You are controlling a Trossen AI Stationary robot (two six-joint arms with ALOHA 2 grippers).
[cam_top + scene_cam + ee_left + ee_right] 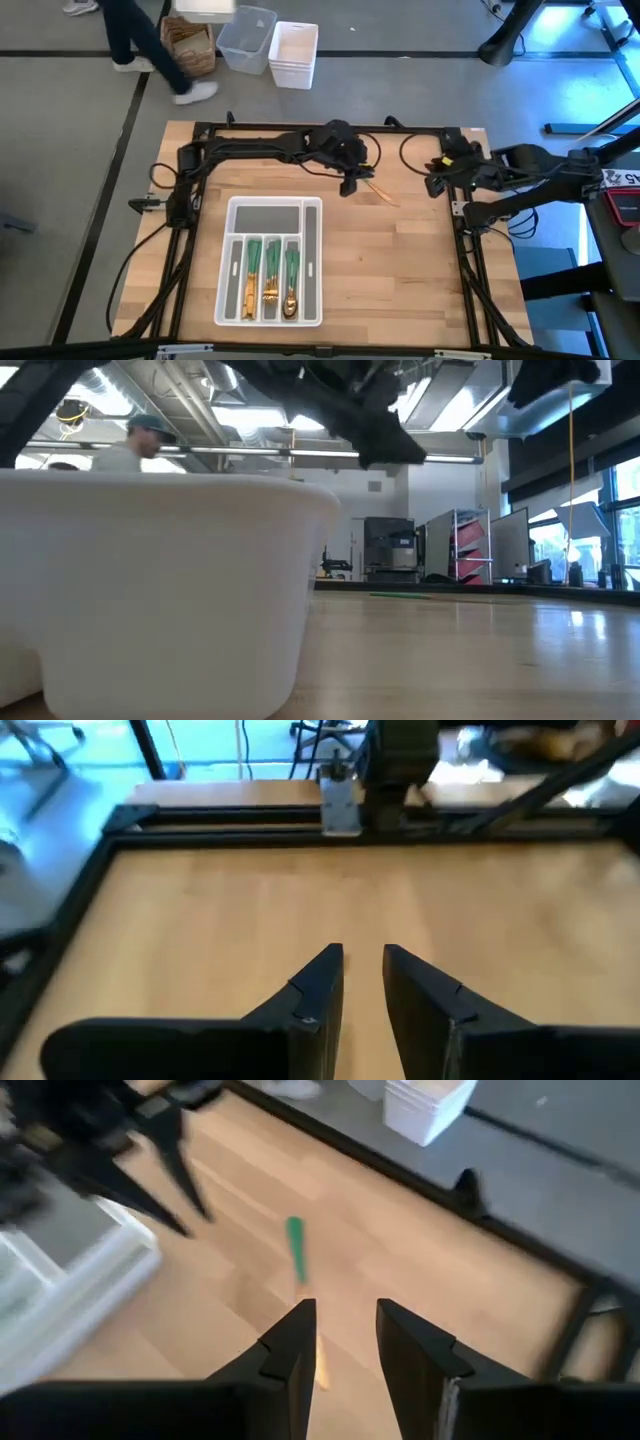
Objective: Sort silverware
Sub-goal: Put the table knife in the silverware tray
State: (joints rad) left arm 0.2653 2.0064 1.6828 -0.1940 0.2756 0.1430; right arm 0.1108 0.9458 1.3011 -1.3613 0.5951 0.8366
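One piece of silverware (381, 191) with a green handle (295, 1250) and a gold head lies flat on the wooden table, right of centre; in the low view it shows as a thin green strip (400, 596). Several more pieces (270, 272) lie in the slots of the white organizer tray (312, 262) near the front. My left gripper (352, 184) hangs open and empty just left of the loose piece, above the table (362, 958). My right gripper (345, 1325) is open and empty to the right of that piece (437, 186), pointing toward it.
The black frame rails (300, 130) run along the table's far edge and sides. The tray's white wall (150, 580) fills the low view's left. White bins (293, 55) stand on the floor beyond the table, where a person (150, 45) walks. Bare wood lies right of the tray.
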